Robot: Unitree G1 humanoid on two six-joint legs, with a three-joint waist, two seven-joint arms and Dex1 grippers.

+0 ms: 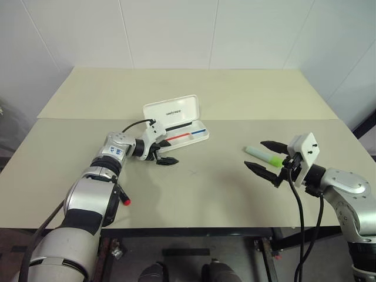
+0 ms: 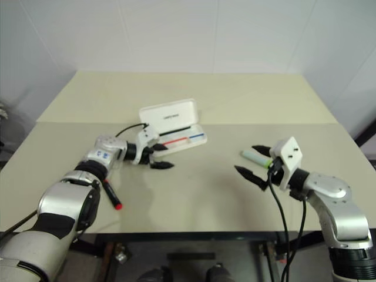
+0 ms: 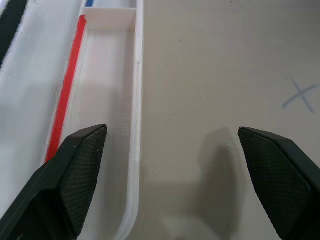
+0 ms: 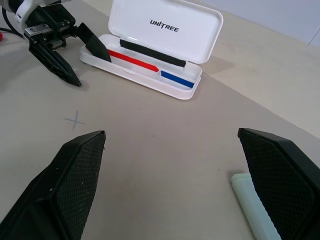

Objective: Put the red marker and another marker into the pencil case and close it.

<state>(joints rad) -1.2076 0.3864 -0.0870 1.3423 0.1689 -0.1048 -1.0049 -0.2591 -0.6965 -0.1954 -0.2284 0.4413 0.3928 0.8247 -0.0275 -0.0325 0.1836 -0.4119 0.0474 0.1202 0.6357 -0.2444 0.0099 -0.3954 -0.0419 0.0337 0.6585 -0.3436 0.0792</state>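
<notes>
The white pencil case (image 1: 171,108) lies open at mid-table, its lid raised and a red and blue stripe in its tray. My left gripper (image 1: 160,154) is open at the tray's left end, with one finger (image 4: 95,42) over the tray and the other over the table in front of it. Nothing is between its fingers. The red marker (image 2: 111,195) lies on the table near the front edge, beside my left forearm. The pale green marker (image 1: 265,156) lies at the right. My right gripper (image 1: 255,155) hangs open just over that marker's near end and holds nothing.
A faint pen cross (image 4: 75,121) marks the tabletop between the two grippers. A seam (image 1: 264,119) runs across the table just behind the case. White walls stand behind the table's far edge.
</notes>
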